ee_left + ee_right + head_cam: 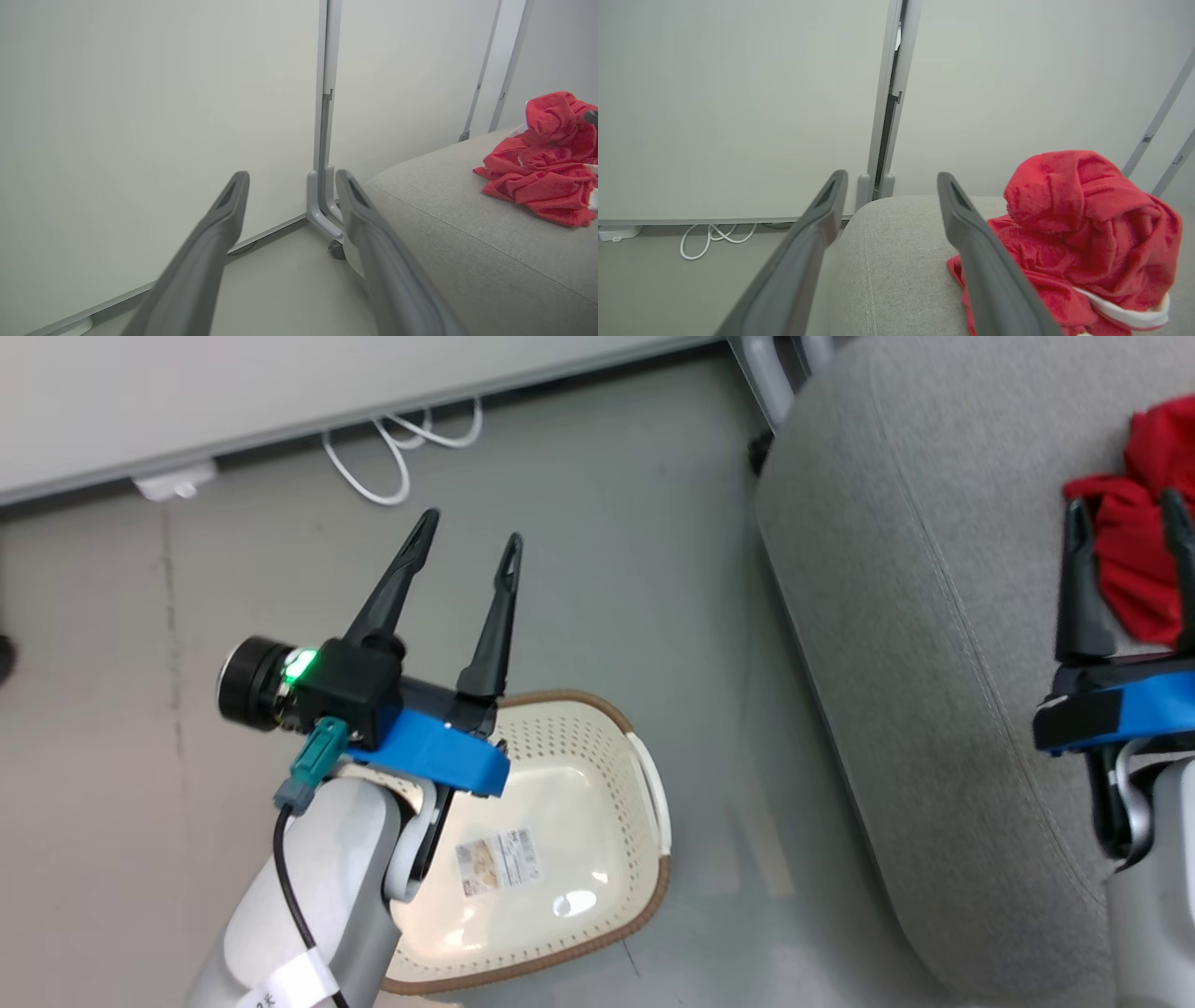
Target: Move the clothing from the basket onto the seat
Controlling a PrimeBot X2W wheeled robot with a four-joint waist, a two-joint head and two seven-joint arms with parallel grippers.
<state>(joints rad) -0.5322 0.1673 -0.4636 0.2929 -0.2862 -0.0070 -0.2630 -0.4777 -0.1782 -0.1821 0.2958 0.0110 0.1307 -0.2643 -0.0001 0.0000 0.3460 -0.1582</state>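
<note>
On the grey seat, apart from the seemingly empty basket, lies the red clothing, soft and probably light, best pinched at its raised fold, while my left claw and right claw stand wide, empty.

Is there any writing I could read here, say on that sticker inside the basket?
Nothing can be read clearly.
Paper label on the floor of the basket: a barcode and a small picture; the print is too small to read.
White tag at the head view's bottom edge: dark marks, cut off, unreadable.
Seat and clothing: no writing seen.
</note>
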